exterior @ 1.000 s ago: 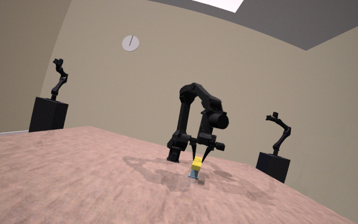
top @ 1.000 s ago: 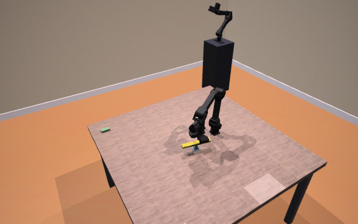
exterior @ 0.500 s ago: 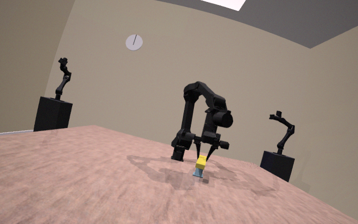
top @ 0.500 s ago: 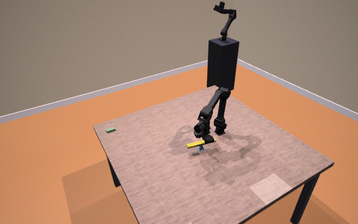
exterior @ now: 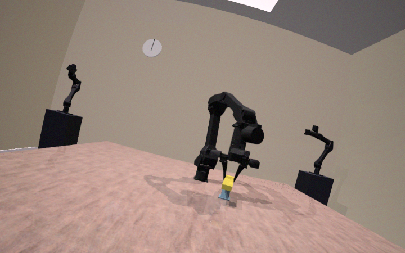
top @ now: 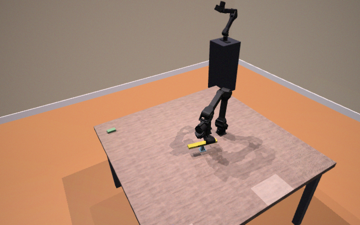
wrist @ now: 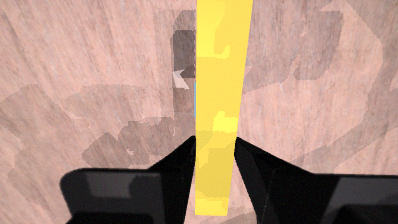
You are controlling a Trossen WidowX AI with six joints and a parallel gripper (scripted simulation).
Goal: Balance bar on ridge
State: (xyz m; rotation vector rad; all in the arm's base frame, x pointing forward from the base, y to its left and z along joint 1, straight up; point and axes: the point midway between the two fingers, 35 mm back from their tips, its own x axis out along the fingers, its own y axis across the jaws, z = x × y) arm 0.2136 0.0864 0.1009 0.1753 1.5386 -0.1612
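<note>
Fingers (top: 209, 140) (exterior: 229, 180): parted by the bar's width only, closed on its two long sides, near one end.
Yellow bar (top: 196, 144) (exterior: 227, 183) (wrist: 220, 85): held above the tabletop; long axis crosses the gap between the fingers, a short stub on one side, the greater length on the other.
Blue ridge (top: 202, 149) (exterior: 224, 194) (wrist: 195, 100): under the bar's long portion, beyond the fingers; whether the two touch cannot be told.
Turning relation: the grip lies to one side of the ridge, toward the arm's base (top: 221, 131) (exterior: 201, 175); the bar's middle, probably, must sit over the ridge before release, or an end may dip.
Tabletop (top: 159, 173) (exterior: 87, 195) (wrist: 75, 45): pinkish, wood-grained, crossed by the arm's shadows.
Green block (top: 111, 130): near a far corner, well apart from the bar.
Pale square (top: 271, 189): flat, by the opposite edge.
Room: orange floor, beige walls, round clock (exterior: 152, 48).
</note>
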